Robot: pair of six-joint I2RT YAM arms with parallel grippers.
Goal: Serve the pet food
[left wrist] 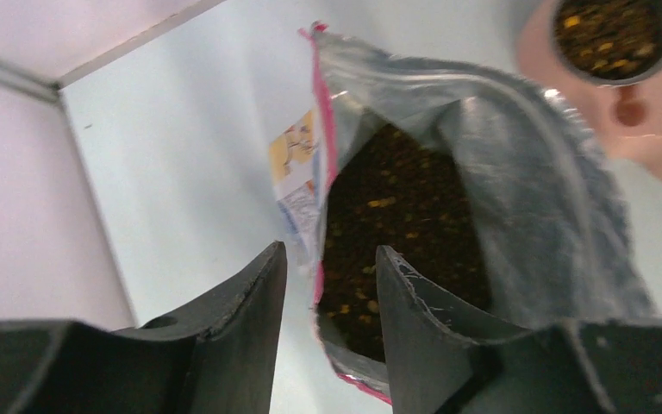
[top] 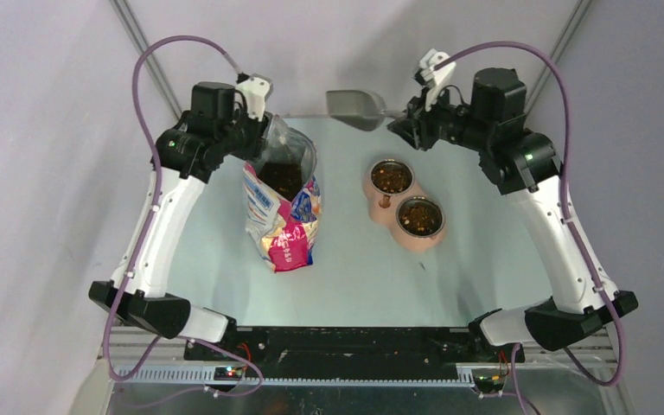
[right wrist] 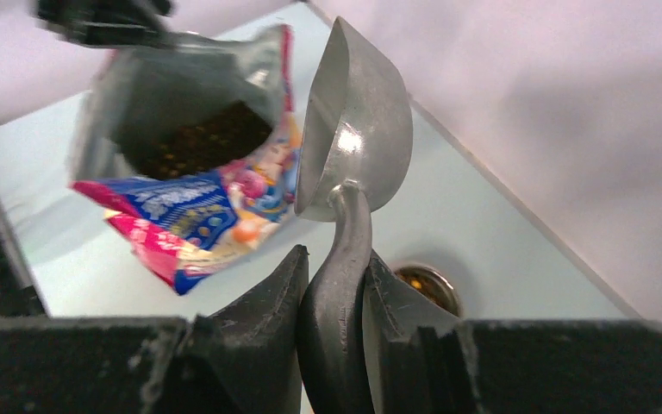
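The table [top: 346, 268] is pale. The bag [top: 287, 229] stands upright on it at about 9 o'clock from the middle, with its mouth gaping wide. Down inside lies the pet food [top: 282, 177], a dark brown mass of small pellets with a few lighter bits. More of it sits in the two metal cups of the pink double bowl [top: 386, 207], over at about 3 o'clock. One cup lies at roughly 11 o'clock from the other, and both are filled close to the rim.

The left gripper [left wrist: 329, 254] hangs over the bag's mouth on its 10 o'clock side. In the left wrist view its dark fingers [left wrist: 250, 310] are spread apart and the pink edge of the bag runs up between them. A clear gap shows on either side of that edge, so nothing is being pinched.

The right gripper [right wrist: 336, 259] is up at about 1 o'clock, by the far edge of the table. Its fingers [right wrist: 267, 302] are squeezed tight on the handle of the scoop [top: 354, 108]. The scoop sticks out towards 9 o'clock and is held in the air near the back wall, at 12 o'clock over the far edge. It is well apart from the bag and beyond the double bowl, and the part of its inside that faces the overhead camera is plain grey metal.
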